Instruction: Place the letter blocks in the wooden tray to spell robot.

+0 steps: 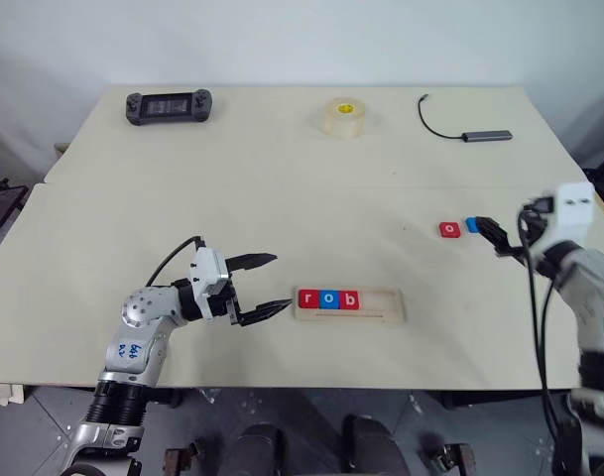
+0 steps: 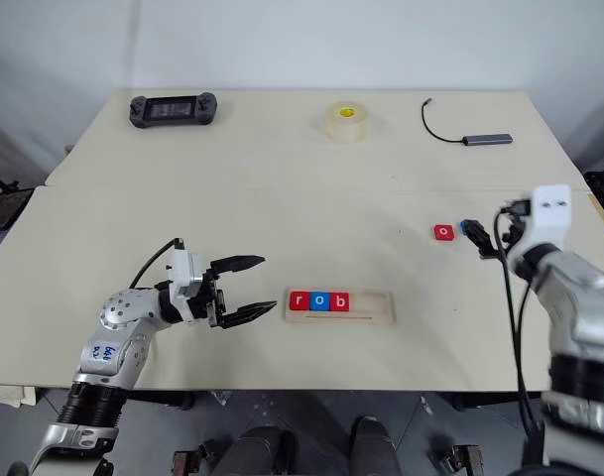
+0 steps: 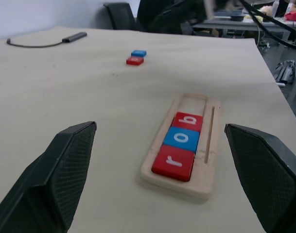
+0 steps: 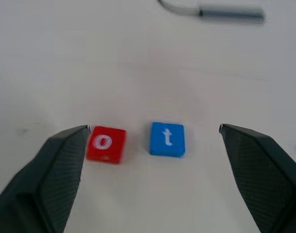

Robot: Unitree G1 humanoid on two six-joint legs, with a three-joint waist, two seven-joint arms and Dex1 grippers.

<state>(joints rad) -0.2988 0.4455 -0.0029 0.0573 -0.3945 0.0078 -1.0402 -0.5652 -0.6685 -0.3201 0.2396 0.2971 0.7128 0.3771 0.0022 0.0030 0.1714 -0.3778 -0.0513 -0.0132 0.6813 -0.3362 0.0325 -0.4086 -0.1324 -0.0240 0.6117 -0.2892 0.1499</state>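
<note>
The wooden tray (image 1: 386, 303) lies near the table's front edge. Its left end holds a red r block (image 1: 307, 298), a blue o block (image 1: 328, 298) and a red b block (image 1: 349, 299); its right part is bare. My left gripper (image 1: 282, 281) hovers open just left of the tray, pointing at it. To the right and further back, a loose red o block (image 4: 106, 143) and a blue t block (image 4: 167, 139) lie side by side on the table. My right gripper (image 4: 153, 129) is open, just right of the pair, with both blocks lying between its spread fingers.
A black handheld controller (image 1: 169, 105) sits at the back left. A tape roll (image 1: 346, 116) stands at the back centre. A grey cable with a hub (image 1: 486, 136) lies at the back right. Bare tabletop (image 1: 282, 208) stretches between the tray and these items.
</note>
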